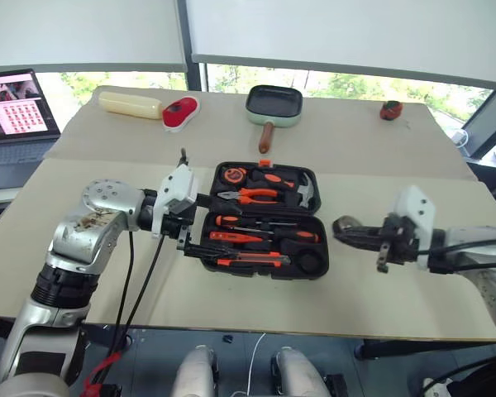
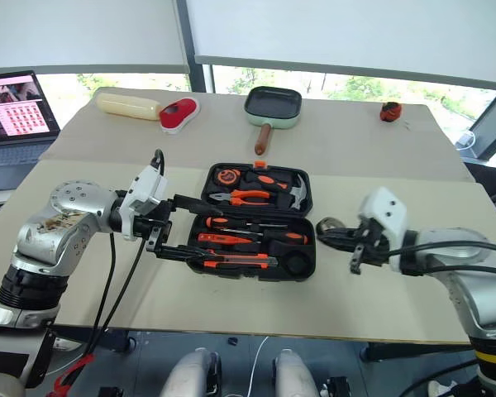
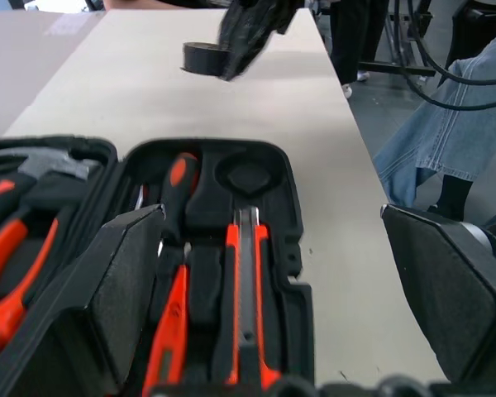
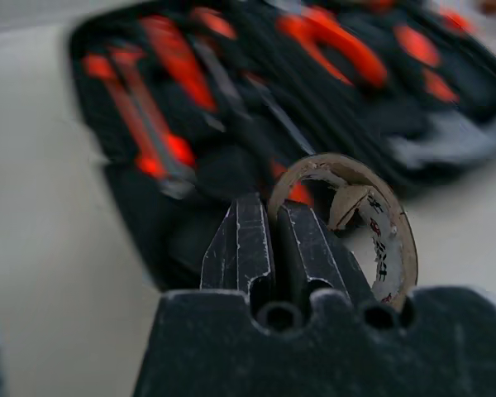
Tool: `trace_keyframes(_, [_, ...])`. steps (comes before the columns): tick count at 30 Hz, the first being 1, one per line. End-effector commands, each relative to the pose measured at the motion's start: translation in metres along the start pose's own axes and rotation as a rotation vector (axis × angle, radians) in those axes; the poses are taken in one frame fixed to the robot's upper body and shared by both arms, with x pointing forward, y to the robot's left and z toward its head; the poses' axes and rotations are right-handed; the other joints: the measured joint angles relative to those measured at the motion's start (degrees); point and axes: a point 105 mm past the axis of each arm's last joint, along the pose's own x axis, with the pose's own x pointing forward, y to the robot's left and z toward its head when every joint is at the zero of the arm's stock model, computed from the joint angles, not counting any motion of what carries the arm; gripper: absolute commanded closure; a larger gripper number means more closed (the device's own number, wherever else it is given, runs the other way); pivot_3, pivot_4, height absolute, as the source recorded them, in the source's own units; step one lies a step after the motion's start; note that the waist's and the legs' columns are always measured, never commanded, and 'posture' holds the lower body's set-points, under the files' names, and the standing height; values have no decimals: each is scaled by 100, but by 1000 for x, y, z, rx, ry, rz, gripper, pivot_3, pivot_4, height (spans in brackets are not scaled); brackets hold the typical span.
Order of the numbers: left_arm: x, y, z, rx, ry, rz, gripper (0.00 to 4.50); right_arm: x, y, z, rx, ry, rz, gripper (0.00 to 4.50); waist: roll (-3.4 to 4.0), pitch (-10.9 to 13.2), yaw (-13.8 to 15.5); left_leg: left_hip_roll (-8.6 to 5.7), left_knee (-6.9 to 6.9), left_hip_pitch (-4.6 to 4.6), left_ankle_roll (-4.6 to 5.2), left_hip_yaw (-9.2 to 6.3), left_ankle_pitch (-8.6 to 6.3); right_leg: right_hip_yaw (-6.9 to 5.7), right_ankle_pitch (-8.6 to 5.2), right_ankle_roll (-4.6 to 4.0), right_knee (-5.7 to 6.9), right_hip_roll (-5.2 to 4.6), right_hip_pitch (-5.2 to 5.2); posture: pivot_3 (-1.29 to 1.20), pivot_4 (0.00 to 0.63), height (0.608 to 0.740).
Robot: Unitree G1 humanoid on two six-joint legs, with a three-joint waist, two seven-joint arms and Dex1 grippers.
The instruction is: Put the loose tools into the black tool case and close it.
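Black tool case [image 1: 260, 222]: lies open on the near part of the table [image 1: 372, 306], both halves flat, the hinge running across its middle.
Far half of case: holds orange-handled pliers [image 1: 250, 196], a steel-headed hammer [image 1: 306, 193] and a tape measure [image 1: 231, 174] in their recesses.
Near half of case: holds orange-and-black screwdrivers [image 1: 256, 236] lying lengthwise and an orange-and-black tool [image 1: 252, 260] along the near edge; a round recess [image 3: 248, 176] at the robot's right end stands empty.
Tape roll [image 1: 345, 226]: a small dark roll with a cardboard core, off the table, just beside the right end of the case.
Right gripper [image 4: 274, 248]: jaws pressed together on the wall of the tape roll, one finger through its core; it points toward the case from the right.
Left gripper [image 1: 200, 223]: jaws spread wide and holding nothing, over the left end of the case; in the left wrist view one black pad [image 3: 120, 289] hangs above the screwdrivers, the other beyond the case's near edge.
Far part of table: a green square pan [image 1: 274, 106] with a brown handle, a red-and-white object [image 1: 180, 112], a pale yellow oblong thing [image 1: 130, 104] and a small red-and-black object [image 1: 389, 110].
Laptop [image 1: 15, 112]: open at the far left, screen lit.
Person: a leg in blue jeans [image 3: 446, 141] beside the table in the left wrist view.
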Motion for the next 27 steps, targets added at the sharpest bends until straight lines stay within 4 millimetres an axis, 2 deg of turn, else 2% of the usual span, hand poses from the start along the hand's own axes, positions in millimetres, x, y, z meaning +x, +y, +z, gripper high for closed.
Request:
trace_keyframes(1, [0, -3, 6, 59, 15, -15, 0, 32, 27, 9, -97, 25, 116, 4471, -1, 0, 1, 0, 1, 0, 0, 1, 0, 1, 0, -1, -1, 0, -1, 0, 150, 740])
trace_keyframes(10, [-6, -4, 6, 67, 28, 4, 0, 37, 24, -27, -120, 170, 104, 4471, -2, 1, 65, -4, 0, -8, 1, 2, 0, 1, 0, -2, 0, -2, -9, 0, 150, 740])
trace_keyframes(16, [-7, -5, 7, 71, 28, 10, 0, 36, 27, -33, -126, 202, 110, 4471, -2, 1, 55, -1, 0, -8, 1, 1, 0, 0, -1, -3, 2, 0, -9, 0, 150, 740])
trace_keyframes(18, [-7, -3, 8, 74, 27, 14, 0, 35, 28, -37, -138, 225, 118, 3709, -2, 1, 56, -2, 0, -8, 1, 1, 0, 0, -1, -3, 2, 0, -9, 0, 150, 740])
trace_keyframes(20, [-7, -2, 9, 75, 26, 16, 0, 35, 31, -37, -144, 226, 126, 3148, -4, 0, 74, -2, 1, -8, 1, 1, 0, 0, -1, -2, 1, 0, -7, 0, 150, 740])
trace_keyframes(27, [-5, 0, 9, 80, 21, 16, 0, 30, 43, -21, -152, 179, 169, 750, -6, -1, 86, -2, 0, -8, 1, 1, 0, -2, -1, -3, 1, 0, -9, 0, 150, 740])
